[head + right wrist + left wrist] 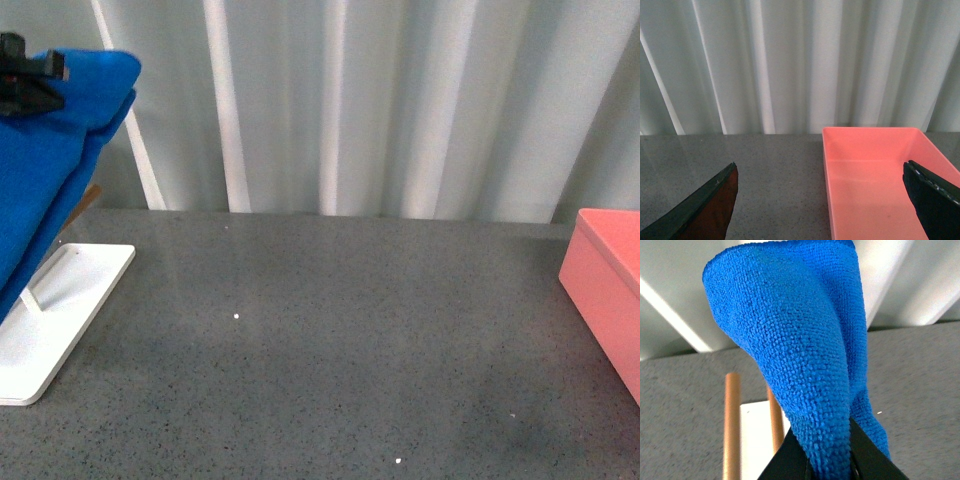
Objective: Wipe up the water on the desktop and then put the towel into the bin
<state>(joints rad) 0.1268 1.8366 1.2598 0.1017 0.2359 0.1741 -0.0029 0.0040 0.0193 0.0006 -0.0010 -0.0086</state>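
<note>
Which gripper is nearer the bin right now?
Right. The right gripper is open just before the bin; the left gripper is across the desktop, shut on the towel.

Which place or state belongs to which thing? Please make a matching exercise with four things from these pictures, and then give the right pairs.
Things:
1. towel
2. bin
3. rack base
4. desktop

Places or states:
A. dark grey and speckled, under everything else
B. white and flat, lying on the left side
C. blue, held up by the left end effector
D. salmon-pink, standing at the right edge of the front view

Pairs: 1-C, 2-D, 3-B, 4-A
</note>
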